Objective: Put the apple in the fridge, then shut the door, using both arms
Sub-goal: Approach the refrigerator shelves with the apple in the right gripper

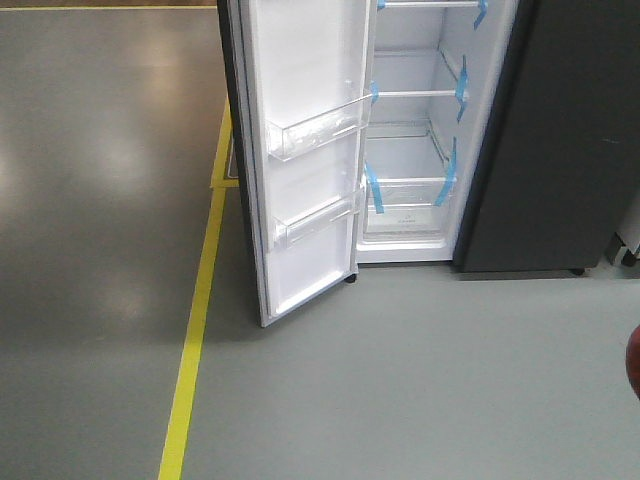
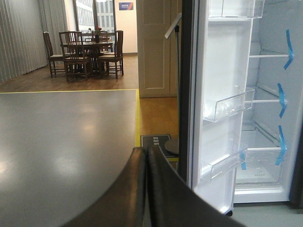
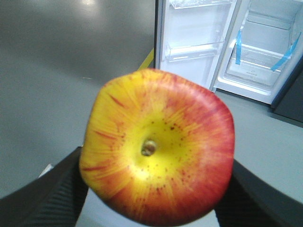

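Note:
The apple [image 3: 158,146], red with yellow streaks and its stem dimple facing the camera, fills the right wrist view. My right gripper [image 3: 156,187] is shut on it, one black ribbed finger [image 3: 61,194] on each side. A red sliver of the apple [image 1: 635,362] shows at the front view's right edge. The fridge [image 1: 420,150] stands open, white inside with glass shelves and blue tape strips. Its door [image 1: 300,150] is swung out to the left, with clear bins on its white lining. My left gripper [image 2: 146,156] is shut on nothing, left of the door [image 2: 222,94].
A dark grey flat panel [image 1: 570,130] stands right of the fridge opening. A yellow floor line [image 1: 195,330] runs left of the door. A black mat [image 2: 158,142] lies behind the door. Far off are a wooden table and chairs [image 2: 87,52].

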